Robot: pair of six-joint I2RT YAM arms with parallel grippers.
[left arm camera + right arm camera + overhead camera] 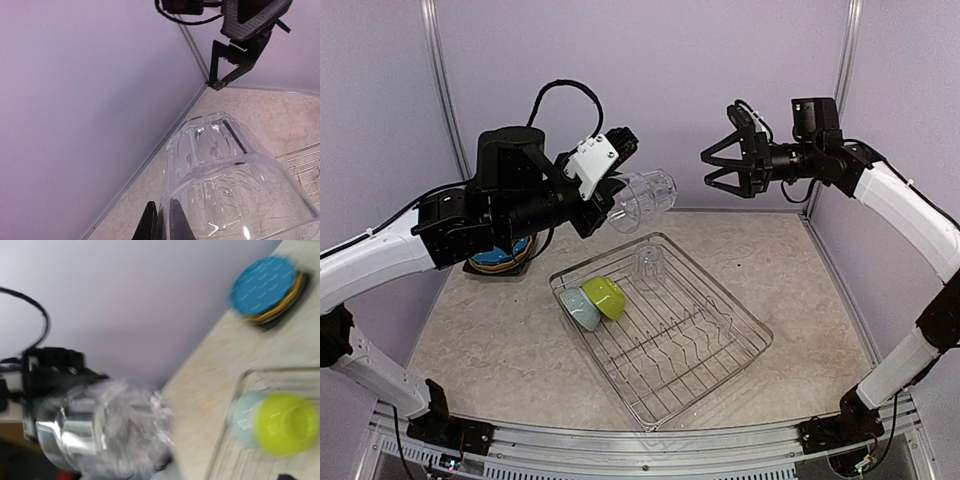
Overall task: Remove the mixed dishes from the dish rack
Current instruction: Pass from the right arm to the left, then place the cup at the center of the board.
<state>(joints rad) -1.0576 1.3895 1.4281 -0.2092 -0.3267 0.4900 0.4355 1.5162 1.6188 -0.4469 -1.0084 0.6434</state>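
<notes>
Left claw [613, 193] gripping clear glass [647, 199] — right claw [707, 168] agape, opposite

- Between the held glass [642, 197] and the right gripper [706, 170] you have a short, unobstructed gap in mid-air.
- In the right half of the rack [740, 345] only low tines stand, so you can reach down there.
- An upside-down glass [649, 265] blocks its back corner, and bowls [605, 297] block its left edge.
</notes>
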